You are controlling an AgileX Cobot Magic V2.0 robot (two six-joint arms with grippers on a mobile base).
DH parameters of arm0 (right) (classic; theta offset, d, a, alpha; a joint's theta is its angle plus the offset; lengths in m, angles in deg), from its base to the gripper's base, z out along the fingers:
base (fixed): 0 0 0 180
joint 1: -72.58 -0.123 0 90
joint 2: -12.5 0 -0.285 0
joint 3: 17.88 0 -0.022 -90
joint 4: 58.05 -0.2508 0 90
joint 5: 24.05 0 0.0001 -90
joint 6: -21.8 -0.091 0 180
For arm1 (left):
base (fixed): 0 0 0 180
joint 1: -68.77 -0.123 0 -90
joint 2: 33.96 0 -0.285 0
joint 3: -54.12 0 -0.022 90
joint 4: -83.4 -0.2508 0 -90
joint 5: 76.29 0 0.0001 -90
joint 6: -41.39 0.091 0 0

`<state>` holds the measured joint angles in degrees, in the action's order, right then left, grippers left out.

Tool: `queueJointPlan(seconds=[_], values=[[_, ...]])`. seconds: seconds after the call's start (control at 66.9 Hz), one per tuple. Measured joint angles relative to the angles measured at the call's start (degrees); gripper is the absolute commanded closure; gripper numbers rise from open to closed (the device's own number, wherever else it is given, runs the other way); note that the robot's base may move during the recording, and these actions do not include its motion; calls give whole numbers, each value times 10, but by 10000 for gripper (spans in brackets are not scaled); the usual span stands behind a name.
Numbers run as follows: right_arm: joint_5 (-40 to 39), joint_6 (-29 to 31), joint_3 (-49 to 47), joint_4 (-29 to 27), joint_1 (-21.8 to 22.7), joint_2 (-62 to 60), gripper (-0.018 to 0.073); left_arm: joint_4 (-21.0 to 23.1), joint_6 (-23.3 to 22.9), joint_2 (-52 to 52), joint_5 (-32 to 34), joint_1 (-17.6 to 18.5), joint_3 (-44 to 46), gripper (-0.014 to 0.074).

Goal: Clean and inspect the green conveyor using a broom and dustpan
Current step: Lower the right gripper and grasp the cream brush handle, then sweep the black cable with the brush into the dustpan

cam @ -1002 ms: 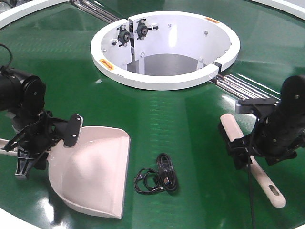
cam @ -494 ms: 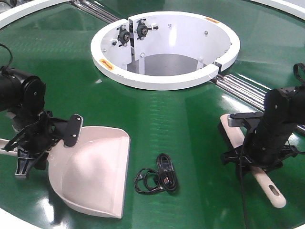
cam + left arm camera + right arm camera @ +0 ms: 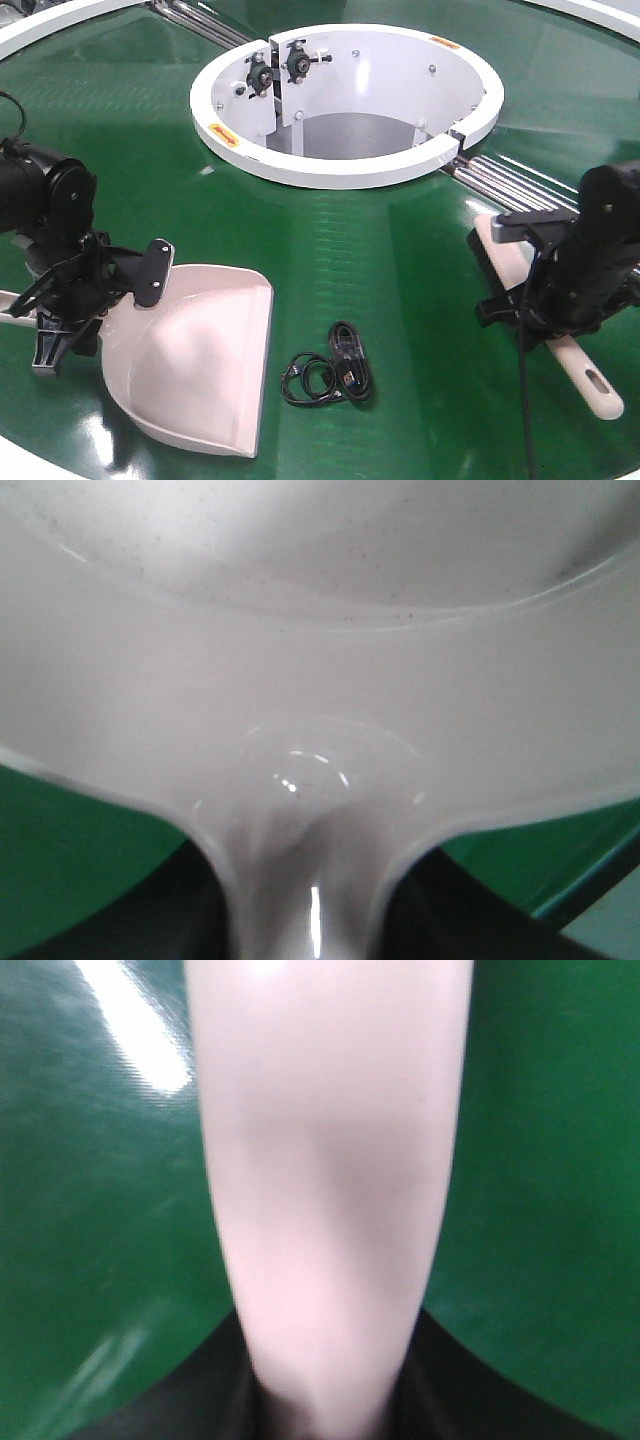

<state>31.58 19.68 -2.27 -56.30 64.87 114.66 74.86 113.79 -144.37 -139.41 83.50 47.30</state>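
Green conveyor [image 3: 350,250]: the glossy dark-green belt serves as the bench for all items. Its white central ring [image 3: 340,172] lies at the far middle, with metal rollers [image 3: 515,185] exposed to the right of the ring.

Dustpan [image 3: 200,360]: lies on the belt at near left, with the wide lip towards the cable and the handle running out to the left. The left gripper [image 3: 62,312] is at the handle root. In the left wrist view the pan's neck [image 3: 300,880] runs between the dark fingers [image 3: 190,900], which are closed narrowly against it.

Broom [image 3: 592,378]: lies at near right, well apart from the dustpan, set diagonally with the slotted handle end nearest the front edge and the bristle end towards the rollers. The right gripper [image 3: 545,310] sits over its middle. In the right wrist view the beige shaft [image 3: 330,1160] passes between the fingers [image 3: 200,1390], which are clamped on it. Whether the broom touches the belt cannot be told.

Black cable [image 3: 335,372]: coiled and loose on the belt between the two tools, just beside the dustpan's right edge
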Motion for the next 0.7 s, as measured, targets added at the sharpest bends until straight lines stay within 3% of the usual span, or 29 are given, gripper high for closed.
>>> queueJointPlan(seconds=[0.165, 0.494, 0.583, 0.703], values=[[4, -15, 45, -17, 0, -73, 564, 0, 0, 0, 0, 0, 0, 604], [46, -15, 155, -109, -2, -157, 564, 0, 0, 0, 0, 0, 0, 604], [55, -19, 155, -116, -18, -161, 564, 0, 0, 0, 0, 0, 0, 604], [53, -57, 155, -114, -72, -161, 564, 0, 0, 0, 0, 0, 0, 604]])
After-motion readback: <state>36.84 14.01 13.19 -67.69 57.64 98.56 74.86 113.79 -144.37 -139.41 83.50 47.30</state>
